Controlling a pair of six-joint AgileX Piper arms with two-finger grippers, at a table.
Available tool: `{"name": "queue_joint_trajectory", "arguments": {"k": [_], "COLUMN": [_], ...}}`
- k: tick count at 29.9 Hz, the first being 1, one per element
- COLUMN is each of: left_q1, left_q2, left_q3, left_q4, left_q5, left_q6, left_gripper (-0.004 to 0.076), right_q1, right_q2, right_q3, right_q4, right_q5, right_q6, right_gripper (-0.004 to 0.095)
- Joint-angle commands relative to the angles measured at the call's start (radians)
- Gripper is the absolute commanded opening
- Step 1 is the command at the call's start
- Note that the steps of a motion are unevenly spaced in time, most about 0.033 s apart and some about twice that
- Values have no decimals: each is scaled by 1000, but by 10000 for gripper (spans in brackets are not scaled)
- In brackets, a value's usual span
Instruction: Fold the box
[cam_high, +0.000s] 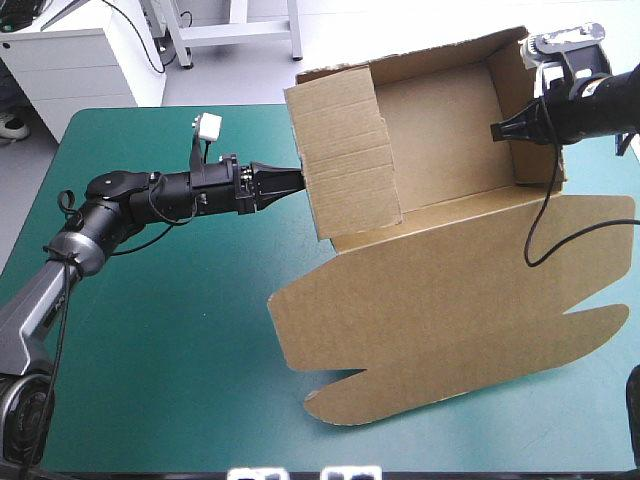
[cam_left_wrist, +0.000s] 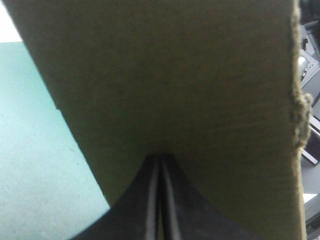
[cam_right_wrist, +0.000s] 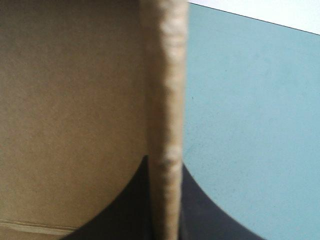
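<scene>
The table (cam_high: 180, 350) under its teal-green cover is the biggest thing in sight, and the box (cam_high: 440, 140) takes up its right half, from the far edge almost to the near one. The box is an open tray with its mouth turned up. Its lid (cam_high: 450, 290) lies flat on the cover on the near side of the tray, with rounded tabs cut into the near and right edges. The lid's long axis runs across the table from left to right, its right end a little farther off than its left. The tray's long axis runs the same way.

The box's left wall (cam_high: 345, 160) stands raised, its ribbed outer face toward the left arm. The right wall (cam_high: 528, 165) also stands up, at the tray's other end.

The left gripper (cam_high: 297, 180) comes level at the box from the left. Its black fingers (cam_left_wrist: 135, 210) are pressed together into one point, nothing between them, and the tip touches the outer face of the left wall, which fills the left wrist view ahead.

The right gripper (cam_high: 495, 130) reaches in over the tray from the box's right side. In the right wrist view its fingers (cam_right_wrist: 125, 210) are clamped on the right wall, the board's raw edge (cam_right_wrist: 165, 75) rising between them, with the tray's inside on one side and bare cover on the other.
</scene>
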Motion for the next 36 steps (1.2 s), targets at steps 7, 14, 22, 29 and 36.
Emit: {"name": "queue_joint_trajectory", "arguments": {"k": [7,14,22,29,36], "left_q1": [-4,-4,-5,-5,-5], "left_q2": [-55,-72,-96,-96,-96], "left_q3": [-74,-74,-117,-131,-131], "left_q4": [-164,-158,56,59,43], "left_q5": [108,73,-120,-116,-68], "left_q6": [-83,-193,-339,-363,-352], "left_gripper": [316,445,445,445,445], "right_q1": [-4,-4,3,121,170], "right_q2": [-38,-38,-38,-19,13], "right_q3": [-26,-26,-26,-26,-26], "right_q4": [24,-7,-12,-176,-185], "right_q5": [-22,-24,-24,-35,-71], "right_q6": [1,4,42,112,138], "right_gripper": [-18,-17,-12,-12,-12]}}
